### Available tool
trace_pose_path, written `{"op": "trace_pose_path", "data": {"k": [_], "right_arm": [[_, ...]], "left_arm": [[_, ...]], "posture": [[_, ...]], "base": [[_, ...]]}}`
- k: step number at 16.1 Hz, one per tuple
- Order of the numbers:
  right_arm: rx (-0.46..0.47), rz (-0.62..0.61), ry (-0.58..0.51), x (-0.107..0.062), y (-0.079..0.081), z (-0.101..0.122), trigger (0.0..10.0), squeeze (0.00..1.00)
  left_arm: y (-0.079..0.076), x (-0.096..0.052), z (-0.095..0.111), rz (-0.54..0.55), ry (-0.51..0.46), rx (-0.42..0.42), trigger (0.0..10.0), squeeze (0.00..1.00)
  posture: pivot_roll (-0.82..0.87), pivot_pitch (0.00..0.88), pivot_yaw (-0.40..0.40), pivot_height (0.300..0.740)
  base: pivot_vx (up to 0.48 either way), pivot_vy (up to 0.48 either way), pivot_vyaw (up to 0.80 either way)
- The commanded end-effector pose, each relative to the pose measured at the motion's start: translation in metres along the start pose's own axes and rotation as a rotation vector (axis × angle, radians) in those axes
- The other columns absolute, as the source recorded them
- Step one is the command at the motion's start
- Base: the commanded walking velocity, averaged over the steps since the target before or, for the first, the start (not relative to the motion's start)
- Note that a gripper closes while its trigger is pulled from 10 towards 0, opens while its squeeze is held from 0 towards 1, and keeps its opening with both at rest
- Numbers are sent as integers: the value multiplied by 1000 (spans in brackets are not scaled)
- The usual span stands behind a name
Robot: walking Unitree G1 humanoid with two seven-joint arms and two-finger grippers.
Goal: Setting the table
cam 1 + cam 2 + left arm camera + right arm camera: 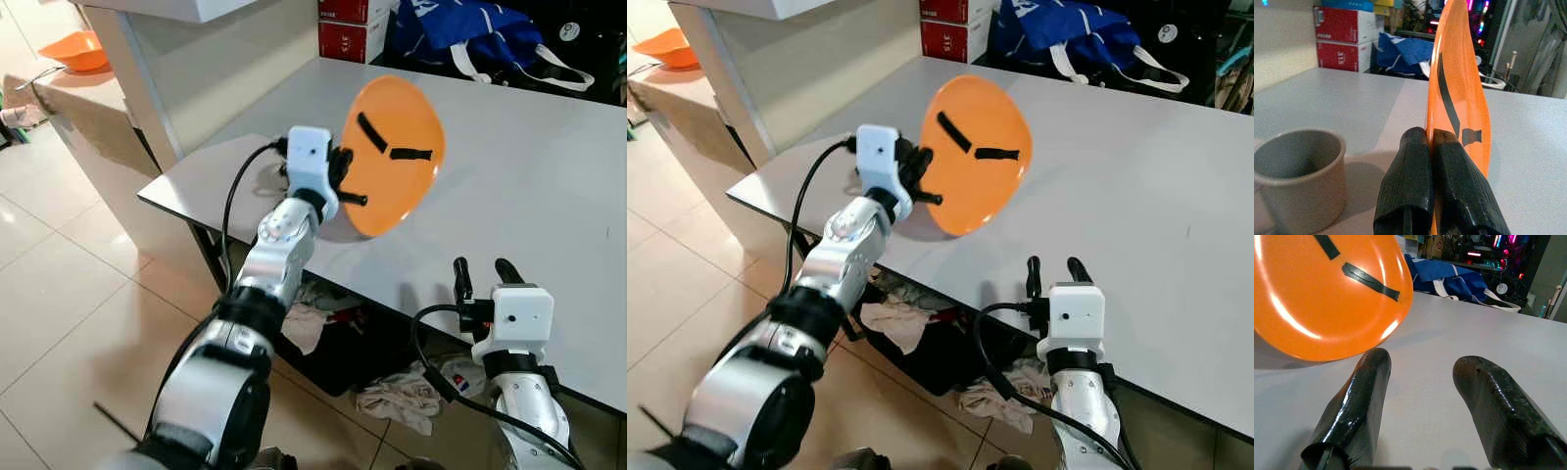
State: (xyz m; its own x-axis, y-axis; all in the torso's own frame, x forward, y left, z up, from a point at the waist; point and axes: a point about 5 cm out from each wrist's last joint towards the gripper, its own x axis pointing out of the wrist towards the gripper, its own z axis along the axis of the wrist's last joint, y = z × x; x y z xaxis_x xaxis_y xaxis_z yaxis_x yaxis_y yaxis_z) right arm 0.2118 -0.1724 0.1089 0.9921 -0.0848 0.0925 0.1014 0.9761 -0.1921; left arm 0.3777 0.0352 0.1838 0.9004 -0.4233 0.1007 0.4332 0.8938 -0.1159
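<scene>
- Where the right gripper (483, 271) is seen low and right of centre in the left eye view, its two black fingers are spread, nothing is held, and its tips are at the near edge of the grey table (549, 186).
- Above and left of it, near the middle of the frame, the orange plate (392, 155) is pinched at its rim by the left gripper (345, 176), whose fingers are pressed together on it.
- The plate is held tilted on edge over the near left part of the table, its face turned toward the camera, well apart from the right gripper.
- Two black tape strips are seen on the glossy orange face.
- A grey cup (1298, 176) standing on the table beside the left gripper is shown in the left wrist view at lower left.
- Farther back, at the table's far edge, a blue bag (470, 34) and red boxes (351, 29) are seen.
- An orange bowl (76, 49) is seen on a counter at upper left.
</scene>
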Motion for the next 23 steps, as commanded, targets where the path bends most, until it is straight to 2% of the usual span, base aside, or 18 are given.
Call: {"op": "trace_pose_path", "data": {"k": [1, 3, 10, 12, 13, 17, 23], "right_arm": [[-1, 3, -11, 0, 2, 1, 10000, 0], [3, 4, -11, 1, 3, 1, 10000, 0], [3, 2, -9, 1, 4, 1, 10000, 0], [2, 1, -8, 1, 4, 1, 10000, 0], [3, 0, -8, 1, 4, 1, 10000, 0], [6, -1, -8, 2, 4, 1, 10000, 0], [6, 0, -9, 2, 4, 1, 10000, 0]], "left_arm": [[-2, 5, 11, -19, -33, 12, 10000, 0], [-1, 6, 15, -50, -45, -13, 10000, 0], [-11, 7, 20, -181, -63, -13, 10000, 0], [-11, 8, 20, -181, -56, -43, 10000, 0], [-9, 7, 16, -155, -39, -96, 10000, 0], [-7, -1, -16, -67, 81, -238, 10000, 0], [-7, -2, -21, -51, 109, -257, 10000, 0]], "posture": [[-99, 0, 111, 707], [-96, 0, 114, 707], [-98, 0, 115, 707], [-98, 0, 117, 707], [-98, 0, 118, 707], [-96, 0, 118, 707], [-97, 0, 117, 707]], "base": [[0, 0, 0], [0, 0, 0], [0, 0, 0], [0, 0, 0], [0, 0, 0], [0, 0, 0], [0, 0, 0]]}}
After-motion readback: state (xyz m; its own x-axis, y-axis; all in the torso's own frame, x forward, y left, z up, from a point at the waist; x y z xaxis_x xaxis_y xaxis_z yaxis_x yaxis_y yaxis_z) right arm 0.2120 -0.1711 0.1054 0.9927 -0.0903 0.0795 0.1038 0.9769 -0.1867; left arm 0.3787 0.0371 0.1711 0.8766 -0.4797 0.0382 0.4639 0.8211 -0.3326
